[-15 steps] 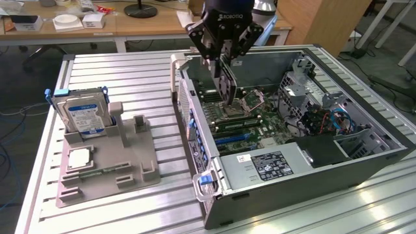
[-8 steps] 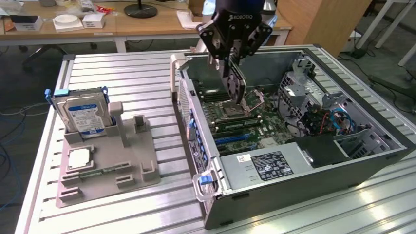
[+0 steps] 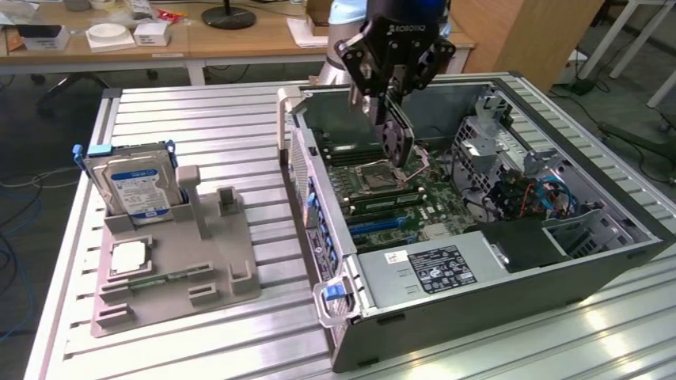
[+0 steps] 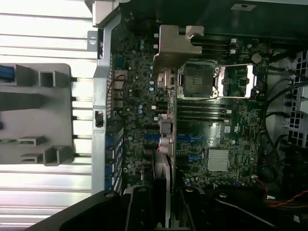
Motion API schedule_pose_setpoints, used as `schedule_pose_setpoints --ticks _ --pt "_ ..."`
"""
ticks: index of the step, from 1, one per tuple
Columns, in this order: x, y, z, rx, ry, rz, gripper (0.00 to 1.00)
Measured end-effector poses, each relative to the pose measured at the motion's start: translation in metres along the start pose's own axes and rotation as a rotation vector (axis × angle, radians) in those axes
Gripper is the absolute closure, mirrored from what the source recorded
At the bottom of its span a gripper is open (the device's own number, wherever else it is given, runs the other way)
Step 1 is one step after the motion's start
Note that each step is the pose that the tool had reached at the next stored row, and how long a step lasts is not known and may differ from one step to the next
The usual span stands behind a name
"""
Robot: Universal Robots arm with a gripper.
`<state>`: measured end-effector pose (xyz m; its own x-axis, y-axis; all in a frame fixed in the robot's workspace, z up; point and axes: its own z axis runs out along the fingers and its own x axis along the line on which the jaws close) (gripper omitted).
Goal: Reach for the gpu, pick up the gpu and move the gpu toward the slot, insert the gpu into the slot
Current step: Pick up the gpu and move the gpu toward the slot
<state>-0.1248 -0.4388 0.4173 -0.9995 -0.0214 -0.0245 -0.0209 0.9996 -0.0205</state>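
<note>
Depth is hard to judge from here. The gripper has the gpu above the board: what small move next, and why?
Probably a short, level shift toward the blue slots, not down yet. The gripper is shut on the gpu, which seems to hang above the CPU socket, clear of the board, with the slots off to one side.
</note>
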Motion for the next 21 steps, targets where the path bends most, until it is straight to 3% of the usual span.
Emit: schedule_pose_setpoints --ticks 21 --pt "-0.040 0.0008 0.0032 -0.0001 -0.0014 0.000 0.74"
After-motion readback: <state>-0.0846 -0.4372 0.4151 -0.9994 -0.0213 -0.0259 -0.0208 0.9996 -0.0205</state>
